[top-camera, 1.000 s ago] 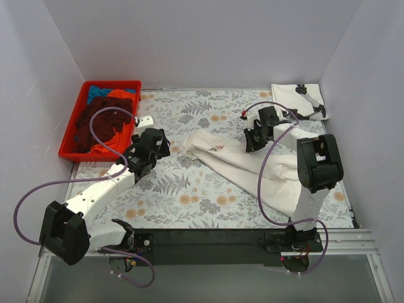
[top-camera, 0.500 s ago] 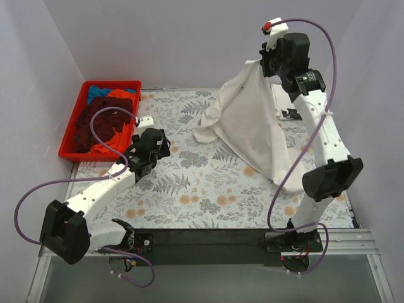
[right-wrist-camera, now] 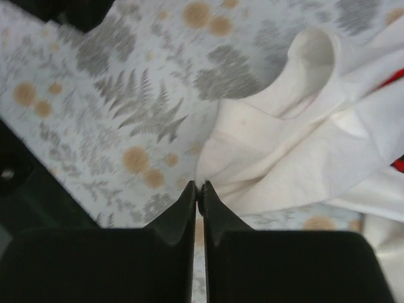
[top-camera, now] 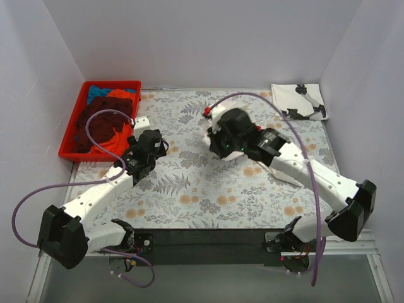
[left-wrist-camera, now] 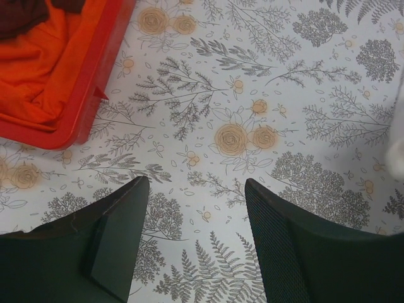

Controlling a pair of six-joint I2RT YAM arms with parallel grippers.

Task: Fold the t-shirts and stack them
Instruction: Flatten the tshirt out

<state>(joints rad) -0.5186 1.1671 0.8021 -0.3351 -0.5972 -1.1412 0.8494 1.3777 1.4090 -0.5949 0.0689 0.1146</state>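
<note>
no readable text, prints on folded white t-shirt (top-camera: 299, 100) and crumpled white t-shirt (right-wrist-camera: 303, 145) illegible

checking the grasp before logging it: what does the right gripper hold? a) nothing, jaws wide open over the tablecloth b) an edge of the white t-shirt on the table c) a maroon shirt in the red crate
b: the right gripper is shut on a fold of the white t-shirt, seen from its wrist camera.

Red plastic crate (top-camera: 113, 83) at far-left corner, floral table cover (top-camera: 189, 189); pale walls (top-camera: 189, 38) around
</note>
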